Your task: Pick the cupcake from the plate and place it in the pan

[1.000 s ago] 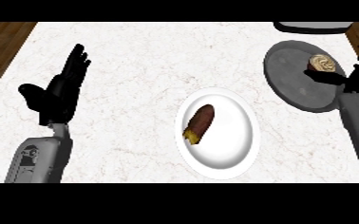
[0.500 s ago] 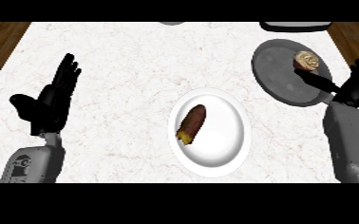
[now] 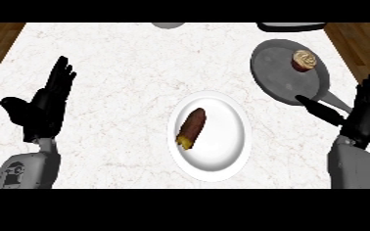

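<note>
- The pale marbled surface (image 3: pixel 123 63) stretches from the left robot hand (image 3: pixel 39 107) across to the right robot hand (image 3: pixel 356 122).
- A white plate (image 3: pixel 224 156) lies between the two, carrying a brown oblong food (image 3: pixel 192 127).
- A grey pan (image 3: pixel 278 73) sits just ahead of the right robot hand, its handle running back toward it.
- The left robot hand rests open, fingers straight and upward, holding nothing.
- The right robot hand is spread and holds nothing. One digit crosses the pan's near rim.
- The cupcake (image 3: pixel 305 60) stands in the pan, ahead of the right robot hand and apart from it.
</note>
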